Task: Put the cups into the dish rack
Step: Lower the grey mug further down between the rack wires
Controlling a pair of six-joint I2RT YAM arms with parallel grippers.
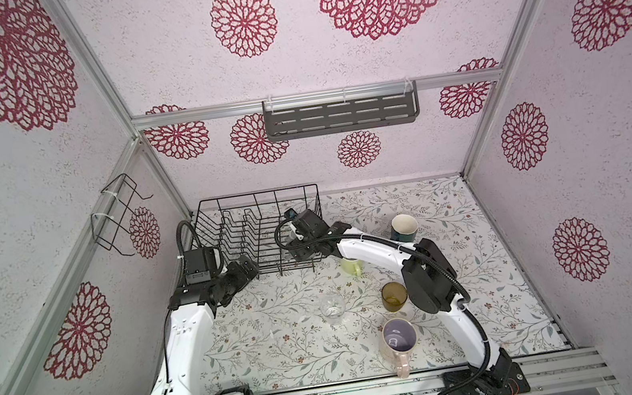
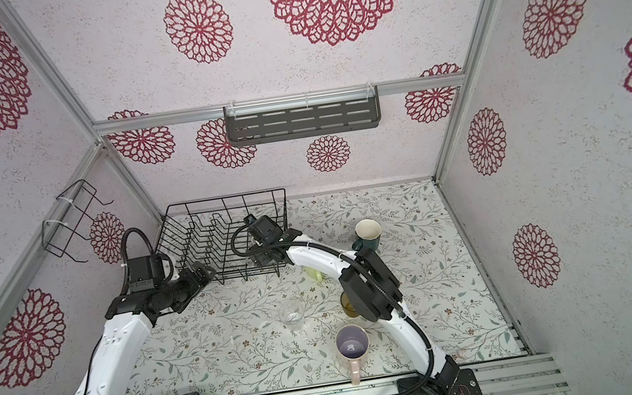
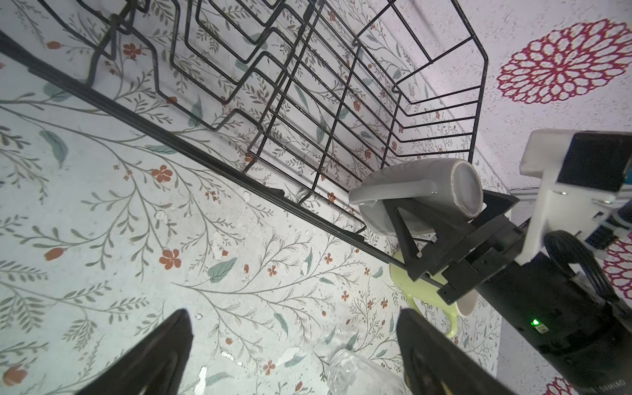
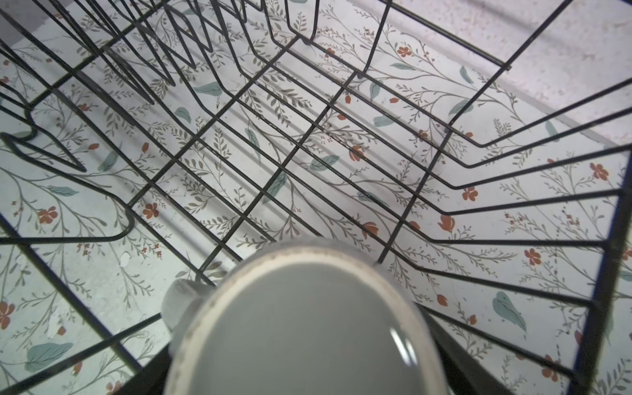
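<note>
Left wrist: grey mug [image 3: 403, 184], seemingly upside-down.

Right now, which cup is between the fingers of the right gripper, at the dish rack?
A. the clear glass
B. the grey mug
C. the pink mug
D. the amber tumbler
B: in the left wrist view the grey mug sits between the fingers of the right gripper, at a corner of the dish rack, and its base fills the lower part of the right wrist view.
</note>
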